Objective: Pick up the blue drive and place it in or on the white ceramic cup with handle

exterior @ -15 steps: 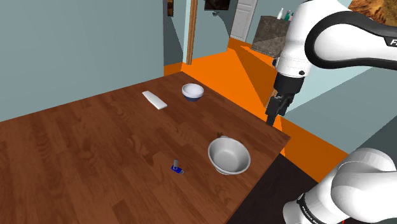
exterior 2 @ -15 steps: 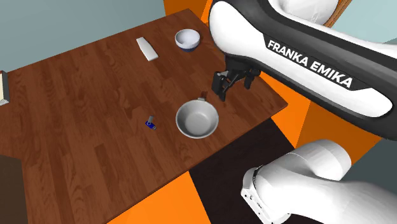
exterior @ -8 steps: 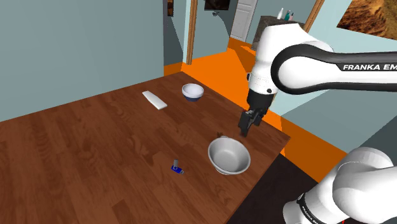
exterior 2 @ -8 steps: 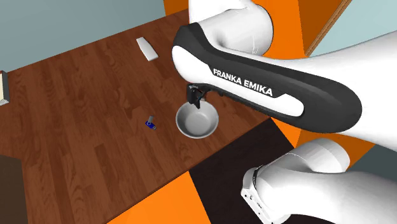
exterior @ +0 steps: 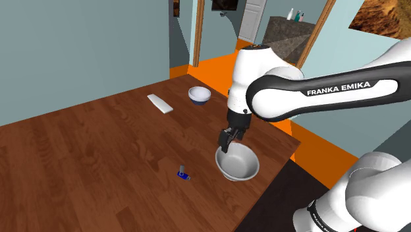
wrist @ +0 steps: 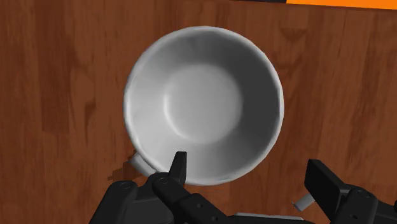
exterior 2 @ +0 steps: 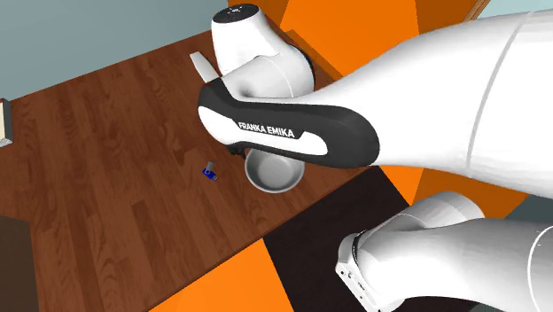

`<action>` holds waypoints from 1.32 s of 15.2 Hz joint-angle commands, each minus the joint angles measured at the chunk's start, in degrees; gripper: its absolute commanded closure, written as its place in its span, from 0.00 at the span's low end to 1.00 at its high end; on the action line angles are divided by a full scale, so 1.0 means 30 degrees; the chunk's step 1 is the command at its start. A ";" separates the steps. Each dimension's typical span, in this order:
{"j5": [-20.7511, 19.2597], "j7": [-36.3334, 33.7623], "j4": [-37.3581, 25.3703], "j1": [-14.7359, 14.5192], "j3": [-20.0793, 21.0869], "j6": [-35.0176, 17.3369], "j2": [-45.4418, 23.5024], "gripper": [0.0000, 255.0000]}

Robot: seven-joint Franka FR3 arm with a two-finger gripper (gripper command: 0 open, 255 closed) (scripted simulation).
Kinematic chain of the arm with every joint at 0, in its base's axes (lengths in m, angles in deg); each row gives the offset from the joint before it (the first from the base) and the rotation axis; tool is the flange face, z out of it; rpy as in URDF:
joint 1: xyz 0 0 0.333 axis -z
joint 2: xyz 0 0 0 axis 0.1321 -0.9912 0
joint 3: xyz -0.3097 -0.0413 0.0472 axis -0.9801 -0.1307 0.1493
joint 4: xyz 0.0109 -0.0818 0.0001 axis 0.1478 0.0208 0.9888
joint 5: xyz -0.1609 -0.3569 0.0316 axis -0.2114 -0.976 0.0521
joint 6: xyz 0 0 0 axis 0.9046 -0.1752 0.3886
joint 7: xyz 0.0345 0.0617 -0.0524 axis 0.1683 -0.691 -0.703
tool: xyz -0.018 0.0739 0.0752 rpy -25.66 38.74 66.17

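The claw hangs over the bench, just above the far rim of the white cup. It points down toward the wood. In the wrist view the claw has its two black fingers spread well apart. Nothing is pinched between them, and the cup lies below them with its round inside open to the camera. The cup is wide and shallow and stands upright. A short stub at its rim, near one finger, is probably the handle, though from this angle I cannot be sure.

The blue drive lies on the bare wood of the bench, apart from the cup, on the cup's left side in the shoulder view. It touches nothing else. In the second exterior view the drive is also to the left of the cup, and the white arm covers part of the cup's rim.

Farther back on the bench stand a small bowl, white with a blue tint, and near it a flat white piece. Both are well apart from the drive. Beyond the edge of the bench the floor is orange.
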 commanded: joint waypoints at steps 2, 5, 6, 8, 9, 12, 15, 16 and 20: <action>-0.0353 -0.0936 -0.0637 -0.0053 0.0933 -0.1866 -0.2147 0.00; -0.1152 -0.2095 -0.1552 -0.0080 0.1768 -0.3392 -0.4337 0.00; -0.1523 -0.2533 -0.1907 -0.0097 0.2013 -0.3854 -0.5092 0.00; -0.2420 -0.3488 -0.2690 -0.0172 0.2428 -0.4692 -0.6634 0.00; -0.2940 -0.3999 -0.3119 -0.0236 0.2593 -0.5062 -0.7419 0.00; -0.4694 -0.5602 -0.4565 -0.0653 0.2815 -0.5959 -0.9793 0.00; -0.6497 -0.7136 -0.6247 -0.1422 0.2639 -0.6528 -1.2135 0.00; -0.6614 -0.7234 -0.6384 -0.1527 0.2577 -0.6561 -1.2306 0.00; -0.7201 -0.7634 -0.6230 -0.1730 0.2312 -0.7413 -1.3097 0.00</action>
